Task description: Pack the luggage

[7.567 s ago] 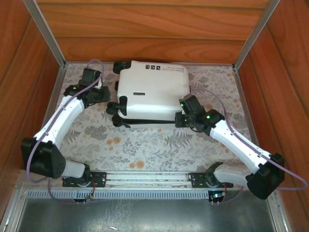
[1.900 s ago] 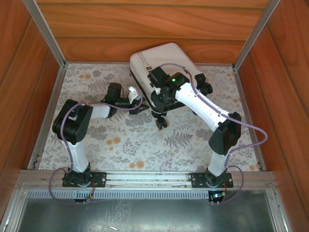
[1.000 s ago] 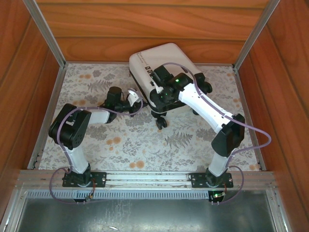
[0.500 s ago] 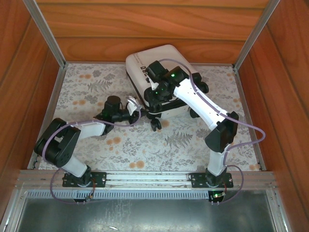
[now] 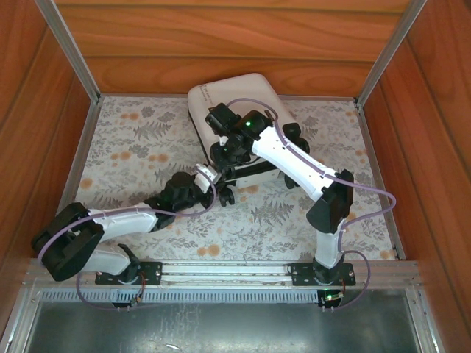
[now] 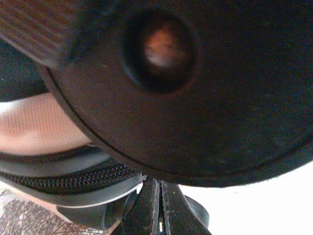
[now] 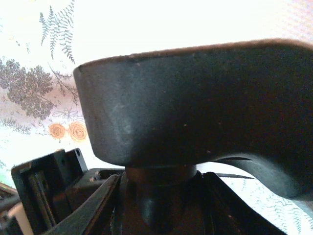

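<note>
Left arm lies low across the floral table (image 5: 125, 140), and my left claw (image 5: 204, 176) is pressed together with nothing visible between the fingers. It sits just beside the suitcase's near wheel (image 5: 226, 195). On the left wrist camera that wheel looms right over the fingertips, with a run of zipper (image 6: 73, 180) on the seam below-left.

The suitcase (image 5: 235, 92) is at the back middle of the table, lying flat on its broad side, white shell toward the back wall (image 5: 221, 44) and wheels toward me.

My right claw (image 5: 221, 151) reaches over onto its black near edge. The right wrist camera has a bulky black part close across the jaws. Can't tell if I'm pinching it or just resting against it.

My judgement: the case looks closed and this is the turn-and-steady step before zipping. Next my left claw needs to spread, clear the wheel and find the zipper pull, which I can't make out. My right arm should keep the case from sliding.
</note>
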